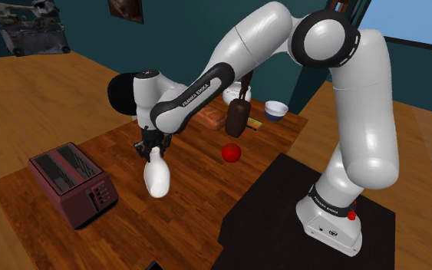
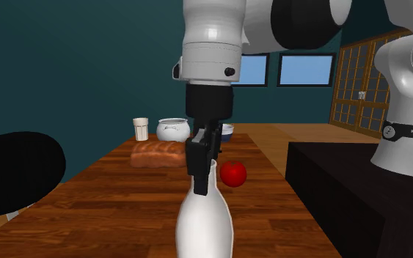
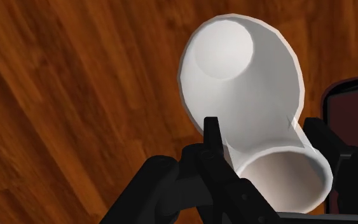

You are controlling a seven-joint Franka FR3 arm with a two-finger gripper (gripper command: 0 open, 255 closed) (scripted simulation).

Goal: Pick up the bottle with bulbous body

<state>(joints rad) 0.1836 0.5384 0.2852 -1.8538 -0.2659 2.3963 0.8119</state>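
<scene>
A white bottle (image 1: 158,178) with a narrow neck and a rounded, bulbous body is held upright at the wooden table (image 1: 191,192). My black gripper (image 1: 151,147) is shut on its neck. The second exterior view has the gripper (image 2: 202,157) coming down from above, with the bottle's body (image 2: 205,223) below it. From the wrist, the two fingers clasp the neck just below the open mouth. The gripper (image 3: 266,137) sits there, and the bottle (image 3: 247,76) shows its flat base turned toward the wood.
A dark red toaster (image 1: 72,184) stands near the bottle on the shoulder view's left. A red apple (image 1: 231,153), a brown jug (image 1: 237,116), a bread loaf (image 2: 155,155), a bowl (image 1: 275,110), a white pot (image 2: 173,129) and a cup (image 2: 140,129) stand farther along. The black stand (image 1: 283,222) borders the table.
</scene>
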